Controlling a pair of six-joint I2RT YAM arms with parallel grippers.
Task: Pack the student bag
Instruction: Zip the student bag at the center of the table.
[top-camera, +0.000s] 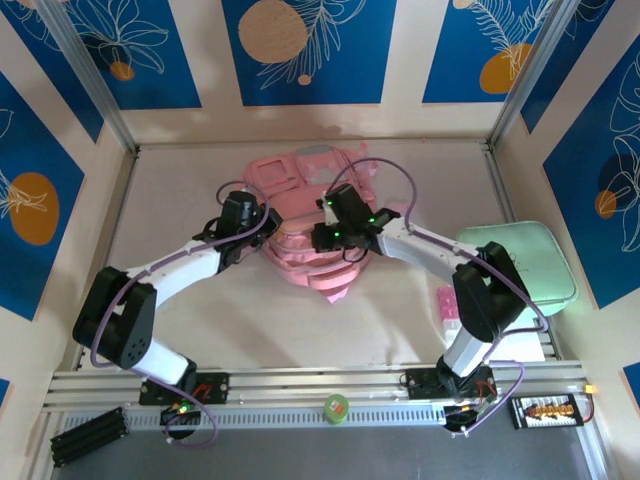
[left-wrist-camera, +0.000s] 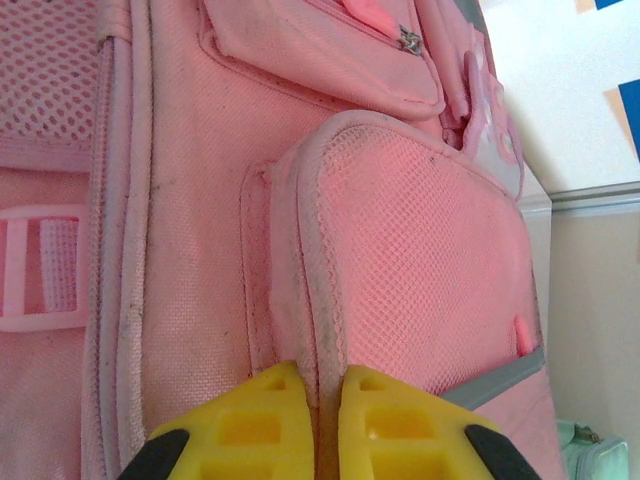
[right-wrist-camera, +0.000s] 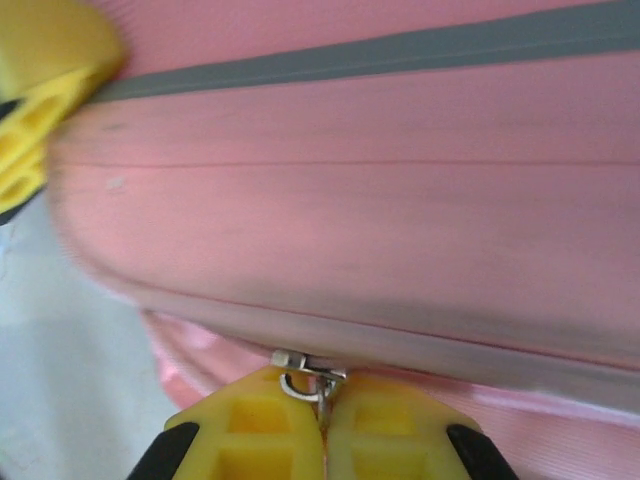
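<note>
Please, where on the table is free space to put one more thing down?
Bare table lies left of the student bag, and also in front of it, between the two arms. The right side is crowded by a mint-green case and a small pink item.

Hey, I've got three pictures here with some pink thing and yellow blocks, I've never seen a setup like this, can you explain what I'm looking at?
This is a pair of robot arms fixed at the near edge of a table. The overhead picture looks down from above and behind them. Both arms reach to a pink student bag lying mid-table. A mint-green case sits at the right edge.

The other two pictures come from small cameras on each wrist, and the yellow blocks are the fingers. In the left wrist view, the left gripper has its fingers closed on the piped edge of a mesh pocket. In the right wrist view, the right gripper has its fingers shut on a small metal zip pull at the bag's zipper.
</note>
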